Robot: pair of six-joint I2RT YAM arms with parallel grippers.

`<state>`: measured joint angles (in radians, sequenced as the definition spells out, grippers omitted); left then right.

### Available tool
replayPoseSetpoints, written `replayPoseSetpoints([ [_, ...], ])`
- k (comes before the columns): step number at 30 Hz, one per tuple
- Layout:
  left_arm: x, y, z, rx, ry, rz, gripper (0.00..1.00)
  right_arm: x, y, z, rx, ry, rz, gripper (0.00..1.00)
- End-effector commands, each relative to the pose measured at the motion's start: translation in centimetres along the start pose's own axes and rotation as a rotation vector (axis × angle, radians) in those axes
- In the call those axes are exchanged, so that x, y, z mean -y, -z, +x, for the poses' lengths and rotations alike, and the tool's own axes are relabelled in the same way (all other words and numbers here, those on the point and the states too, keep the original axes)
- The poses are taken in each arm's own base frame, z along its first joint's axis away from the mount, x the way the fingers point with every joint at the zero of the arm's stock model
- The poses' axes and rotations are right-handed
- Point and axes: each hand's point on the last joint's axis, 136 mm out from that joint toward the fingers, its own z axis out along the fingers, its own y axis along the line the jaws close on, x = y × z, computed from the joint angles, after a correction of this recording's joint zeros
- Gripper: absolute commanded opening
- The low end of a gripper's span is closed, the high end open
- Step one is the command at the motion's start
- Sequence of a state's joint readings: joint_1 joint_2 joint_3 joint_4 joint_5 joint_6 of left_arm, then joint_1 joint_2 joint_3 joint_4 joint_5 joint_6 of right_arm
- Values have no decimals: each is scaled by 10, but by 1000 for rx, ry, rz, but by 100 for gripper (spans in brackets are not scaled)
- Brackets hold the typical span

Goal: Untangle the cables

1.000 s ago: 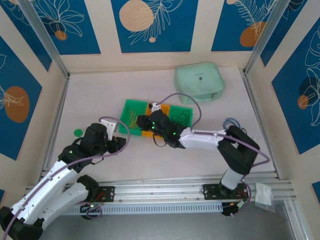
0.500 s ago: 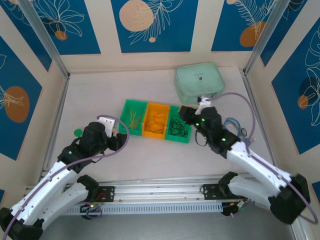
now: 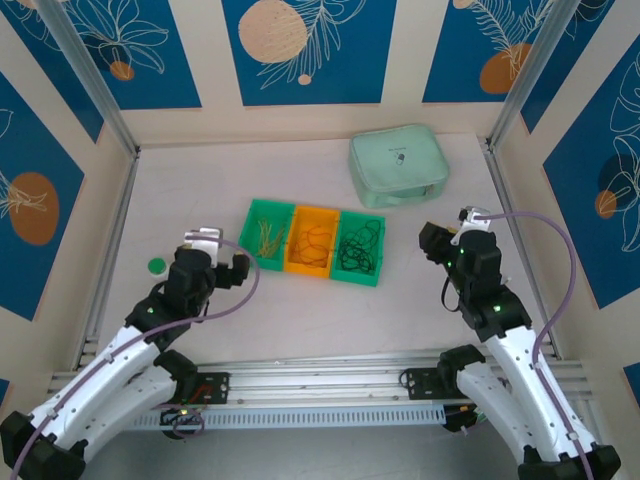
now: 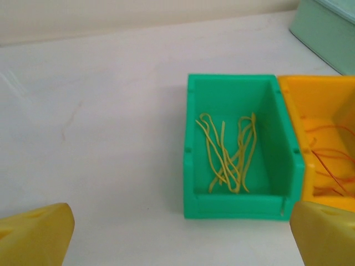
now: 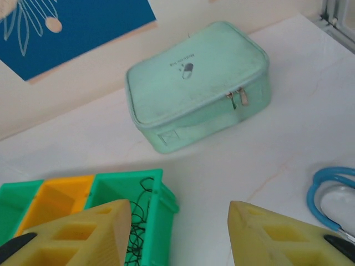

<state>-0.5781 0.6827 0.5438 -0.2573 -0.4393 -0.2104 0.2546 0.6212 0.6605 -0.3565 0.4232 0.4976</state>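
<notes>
Mint pouch [image 5: 199, 83] bears a pill sign beside unreadable print.

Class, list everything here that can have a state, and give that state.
Left gripper, open, empty.
Right gripper, open, empty.
Pale yellow cables, loose in the left green bin.
Orange cables, looped in the orange bin.
Black cables, bunched in the right green bin.
Mint pouch, closed.

Three bins [image 3: 312, 242] in a row mid-worktop [image 3: 300, 180], cables [image 3: 358, 245] in each; pouch [image 3: 397, 166] at their 2 o'clock; left pincer [image 3: 225, 257] at 9, right pincer [image 3: 450, 232] at 3
</notes>
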Motion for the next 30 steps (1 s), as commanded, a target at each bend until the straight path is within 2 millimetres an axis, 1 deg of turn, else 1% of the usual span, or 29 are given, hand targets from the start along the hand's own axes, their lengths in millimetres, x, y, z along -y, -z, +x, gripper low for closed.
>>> replayPoseSetpoints([
  [1, -17, -4, -28, 117, -39, -114, 99, -1, -7, 20, -84, 9, -39, 50],
  [3, -26, -9, -32, 135, -60, -173, 99, -3, -12, 24, -105, 1, -50, 50],
  [6, -44, -21, -30, 126, -65, -253, 99, -5, -19, 29, -132, -3, -64, 50],
  [10, -66, -47, -18, 86, -73, -324, 99, -7, -27, 36, -168, 4, -75, 50],
  [15, -83, -79, 3, 26, -81, -352, 99, -6, -35, 47, -221, 36, -71, 50],
  [19, -85, -100, 13, 70, -76, -324, 99, -3, -42, 54, -245, 53, -58, 50],
  [21, -80, -110, 16, 104, -97, -289, 99, 0, -44, 55, -247, 56, -49, 50],
  [24, -78, -121, 20, 160, -125, -281, 99, 3, -47, 55, -243, 61, -41, 51],
  [28, -78, -131, 27, 187, -155, -294, 99, 7, -50, 54, -230, 62, -30, 51],
  [30, -81, -132, 29, 185, -150, -306, 99, 13, -52, 54, -218, 66, -11, 51],
])
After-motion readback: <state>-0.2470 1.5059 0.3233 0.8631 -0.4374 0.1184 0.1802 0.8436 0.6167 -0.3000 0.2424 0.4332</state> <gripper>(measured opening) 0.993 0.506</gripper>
